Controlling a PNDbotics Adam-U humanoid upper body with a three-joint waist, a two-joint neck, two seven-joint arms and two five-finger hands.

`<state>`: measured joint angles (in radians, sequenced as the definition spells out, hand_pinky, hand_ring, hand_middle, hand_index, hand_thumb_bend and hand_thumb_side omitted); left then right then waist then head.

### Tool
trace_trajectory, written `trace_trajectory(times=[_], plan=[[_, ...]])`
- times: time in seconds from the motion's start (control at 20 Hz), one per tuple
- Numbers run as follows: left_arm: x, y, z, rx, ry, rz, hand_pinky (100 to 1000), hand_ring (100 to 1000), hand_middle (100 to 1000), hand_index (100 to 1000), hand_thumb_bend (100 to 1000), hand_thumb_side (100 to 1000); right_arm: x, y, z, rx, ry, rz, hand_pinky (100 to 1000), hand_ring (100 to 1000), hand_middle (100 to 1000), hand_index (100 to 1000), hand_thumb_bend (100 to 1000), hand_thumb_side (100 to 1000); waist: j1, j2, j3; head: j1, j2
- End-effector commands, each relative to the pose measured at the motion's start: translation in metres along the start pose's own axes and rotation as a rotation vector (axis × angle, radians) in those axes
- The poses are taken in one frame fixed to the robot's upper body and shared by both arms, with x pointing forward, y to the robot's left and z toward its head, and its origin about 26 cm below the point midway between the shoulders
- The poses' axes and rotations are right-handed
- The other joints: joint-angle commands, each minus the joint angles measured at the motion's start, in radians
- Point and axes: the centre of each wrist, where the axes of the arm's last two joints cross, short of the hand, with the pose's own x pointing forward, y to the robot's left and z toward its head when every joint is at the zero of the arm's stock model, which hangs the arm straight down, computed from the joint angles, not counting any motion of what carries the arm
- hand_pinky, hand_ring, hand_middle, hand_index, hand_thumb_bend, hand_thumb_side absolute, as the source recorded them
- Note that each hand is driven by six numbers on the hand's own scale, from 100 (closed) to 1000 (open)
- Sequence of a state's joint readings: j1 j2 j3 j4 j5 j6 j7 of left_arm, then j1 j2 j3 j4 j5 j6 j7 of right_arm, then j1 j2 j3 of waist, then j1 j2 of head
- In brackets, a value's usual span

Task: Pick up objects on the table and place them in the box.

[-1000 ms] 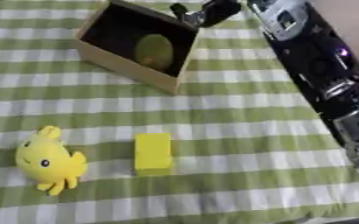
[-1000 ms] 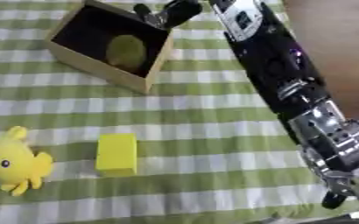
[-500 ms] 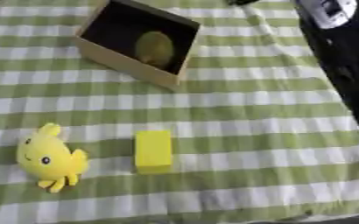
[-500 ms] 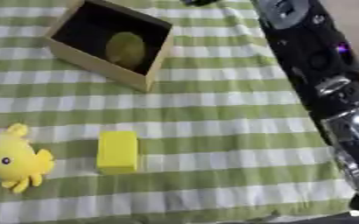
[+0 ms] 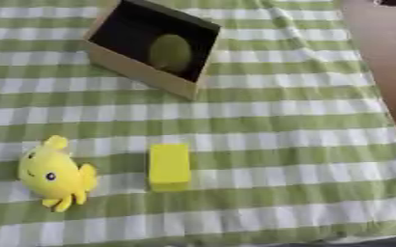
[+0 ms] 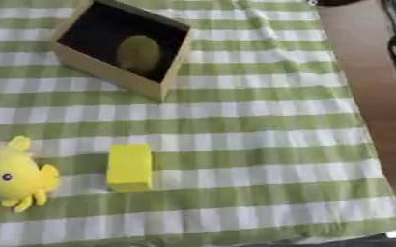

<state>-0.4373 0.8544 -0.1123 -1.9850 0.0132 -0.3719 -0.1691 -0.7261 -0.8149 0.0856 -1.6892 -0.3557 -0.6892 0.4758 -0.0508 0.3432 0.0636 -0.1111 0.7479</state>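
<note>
Fingers out of sight: neither hand shows, so their state cannot be told.
Box [image 5: 150,50] already holds one greenish round object [image 5: 169,52]; yellow block [image 5: 169,166] and yellow plush toy [image 5: 53,174] wait on the checked surface [image 5: 286,120]. Next comes reaching for the block. The right arm, over the box a second ago, has withdrawn.

Open tan box [image 5: 142,75] holding a green object [image 5: 169,52]; nearer, yellow block [image 5: 169,166] beside yellow plush [image 5: 53,174].
</note>
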Motion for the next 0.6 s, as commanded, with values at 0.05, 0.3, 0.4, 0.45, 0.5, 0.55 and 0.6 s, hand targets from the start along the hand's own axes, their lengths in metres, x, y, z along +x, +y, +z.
trace_trajectory(times=[0.05, 0.3, 0.4, 0.45, 0.5, 0.55, 0.6], plan=[[0.007, 0.021, 0.003, -0.239, 0.004, -0.236, 811, 858, 818, 925, 100, 269, 0.028, -0.020, -0.002, 0.061, -0.120, 0.078, 928, 987, 610, 912, 100, 100, 0.020, -0.028, -0.003, 0.001, 0.004], [0.009, 0.028, 0.009, -0.459, -0.028, -0.396, 863, 888, 841, 937, 100, 199, 0.045, -0.017, 0.012, -0.036, -0.084, 0.035, 934, 975, 587, 896, 100, 100, 0.027, -0.027, -0.009, 0.002, 0.003], [0.009, 0.030, 0.010, -0.521, -0.046, -0.438, 882, 893, 829, 927, 106, 187, 0.051, -0.015, 0.017, -0.081, -0.068, 0.020, 939, 970, 578, 894, 100, 100, 0.029, -0.028, -0.013, 0.001, 0.002], [0.009, 0.030, 0.010, -0.553, -0.052, -0.457, 890, 896, 826, 920, 150, 188, 0.054, -0.015, 0.019, -0.108, -0.059, 0.014, 940, 966, 574, 893, 100, 100, 0.030, -0.028, -0.015, 0.001, 0.002], [0.009, 0.030, 0.011, -0.583, -0.055, -0.472, 901, 905, 825, 909, 193, 196, 0.057, -0.015, 0.021, -0.133, -0.051, 0.008, 945, 966, 570, 893, 100, 100, 0.032, -0.029, -0.017, 0.002, 0.003], [0.009, 0.030, 0.011, -0.616, -0.056, -0.483, 903, 906, 824, 906, 202, 224, 0.059, -0.015, 0.023, -0.154, -0.040, 0.004, 946, 966, 569, 893, 100, 100, 0.033, -0.029, -0.019, 0.003, 0.003], [0.009, 0.030, 0.012, -0.640, -0.057, -0.491, 908, 910, 821, 895, 233, 312, 0.061, -0.014, 0.024, -0.167, -0.031, 0.001, 952, 968, 565, 894, 100, 100, 0.034, -0.030, -0.020, 0.004, 0.002]])
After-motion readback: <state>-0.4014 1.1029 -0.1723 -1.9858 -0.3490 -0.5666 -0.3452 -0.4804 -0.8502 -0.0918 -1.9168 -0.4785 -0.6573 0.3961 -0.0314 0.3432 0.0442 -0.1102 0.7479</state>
